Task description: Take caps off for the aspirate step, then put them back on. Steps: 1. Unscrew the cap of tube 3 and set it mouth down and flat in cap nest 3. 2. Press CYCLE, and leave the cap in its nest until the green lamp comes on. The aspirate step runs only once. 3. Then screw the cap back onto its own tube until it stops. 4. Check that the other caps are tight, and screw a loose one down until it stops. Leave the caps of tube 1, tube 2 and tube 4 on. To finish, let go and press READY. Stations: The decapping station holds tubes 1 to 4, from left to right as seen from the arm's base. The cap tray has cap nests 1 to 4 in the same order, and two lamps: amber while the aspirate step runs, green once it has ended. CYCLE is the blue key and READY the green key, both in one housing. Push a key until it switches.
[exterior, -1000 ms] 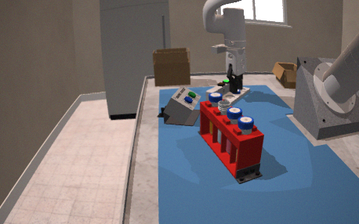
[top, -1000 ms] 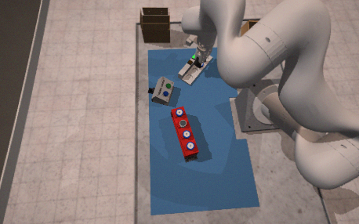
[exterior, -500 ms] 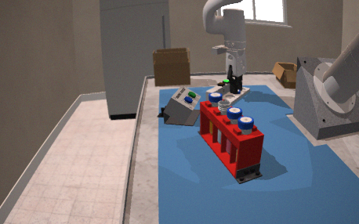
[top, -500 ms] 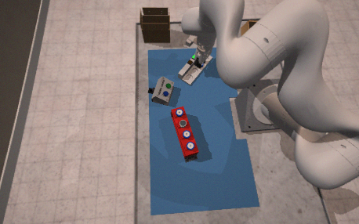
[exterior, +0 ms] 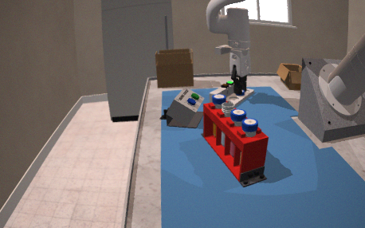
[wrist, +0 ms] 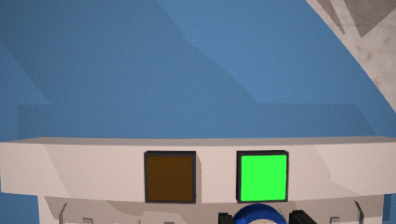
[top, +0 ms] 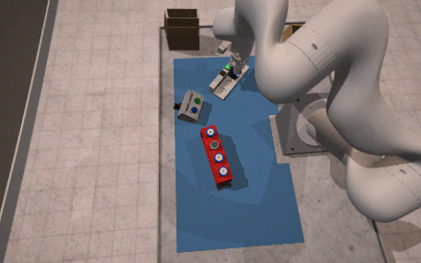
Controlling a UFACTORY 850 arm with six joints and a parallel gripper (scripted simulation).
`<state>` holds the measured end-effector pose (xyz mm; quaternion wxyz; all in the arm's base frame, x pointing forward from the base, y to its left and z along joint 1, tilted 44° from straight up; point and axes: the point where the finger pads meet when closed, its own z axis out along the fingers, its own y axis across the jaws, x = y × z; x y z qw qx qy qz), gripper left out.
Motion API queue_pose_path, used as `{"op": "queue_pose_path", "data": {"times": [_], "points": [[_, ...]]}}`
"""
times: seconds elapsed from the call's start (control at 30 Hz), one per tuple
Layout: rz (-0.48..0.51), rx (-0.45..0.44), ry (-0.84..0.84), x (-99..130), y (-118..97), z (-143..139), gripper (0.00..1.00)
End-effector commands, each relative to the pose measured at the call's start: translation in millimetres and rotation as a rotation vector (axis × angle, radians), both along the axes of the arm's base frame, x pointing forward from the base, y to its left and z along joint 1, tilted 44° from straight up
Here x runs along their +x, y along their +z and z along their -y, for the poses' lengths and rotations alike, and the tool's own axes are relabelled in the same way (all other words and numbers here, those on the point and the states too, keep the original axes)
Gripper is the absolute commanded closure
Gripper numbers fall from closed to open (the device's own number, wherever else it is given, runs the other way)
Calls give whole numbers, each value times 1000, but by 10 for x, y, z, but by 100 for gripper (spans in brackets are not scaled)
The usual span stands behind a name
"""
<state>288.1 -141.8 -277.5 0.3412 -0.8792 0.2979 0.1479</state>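
The gripper is down at the cap tray, shut on the blue cap in nest 3. The cap's lower part is cut off in the wrist view. The green lamp is lit; the amber lamp is dark. Tube 3 stands open in the red station. Tube 1, tube 2 and tube 4 wear blue caps; their tightness cannot be told.
The key housing stands between station and tray, left of both, with the blue CYCLE key and green READY key. A cardboard box stands at the back left, another near the arm's base.
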Motion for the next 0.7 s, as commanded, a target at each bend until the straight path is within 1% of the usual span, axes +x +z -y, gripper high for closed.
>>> {"op": "queue_pose_path", "data": {"times": [0.0,0.03,0.53,0.6,0.67], "points": [[3,-3,-1,22,108,119,100],[3,-3,-1,22,108,119,100],[2,-3,-1,64,652,635,100],[2,-3,-1,64,652,635,100],[2,-3,-1,69,725,704,100]]}}
